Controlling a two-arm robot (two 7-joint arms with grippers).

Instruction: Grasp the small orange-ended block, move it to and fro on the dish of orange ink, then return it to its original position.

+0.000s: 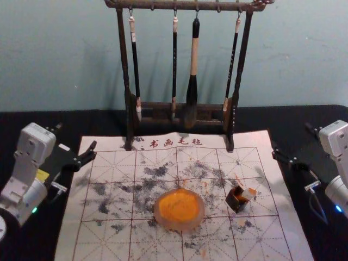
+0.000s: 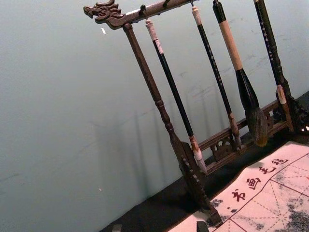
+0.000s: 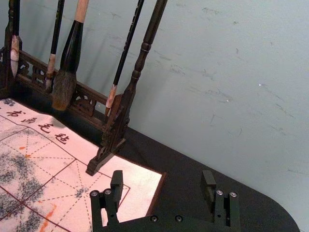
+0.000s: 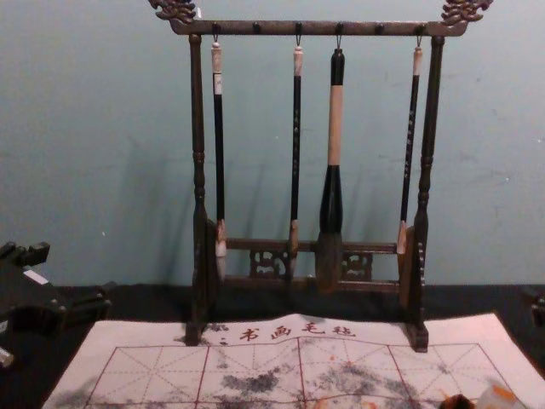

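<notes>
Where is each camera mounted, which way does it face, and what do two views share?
Head view: on the head, facing forward-down at dish and mat; left gripper and right gripper show.
Left wrist view: on the left wrist, facing rack and wall; left fingertips show.
Right wrist view: on the right wrist, facing rack, mat and wall; right gripper shows, open.
Chest view: on the chest, facing forward; left gripper shows.
Shared by head and chest: rack, mat.

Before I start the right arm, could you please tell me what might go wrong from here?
The small pale block sits close up against a dark box, so the right gripper, open, could catch or tip both. Nothing visible pins the ink dish down, so rubbing may shove it. Wet ink might also drip onto the mat.
</notes>
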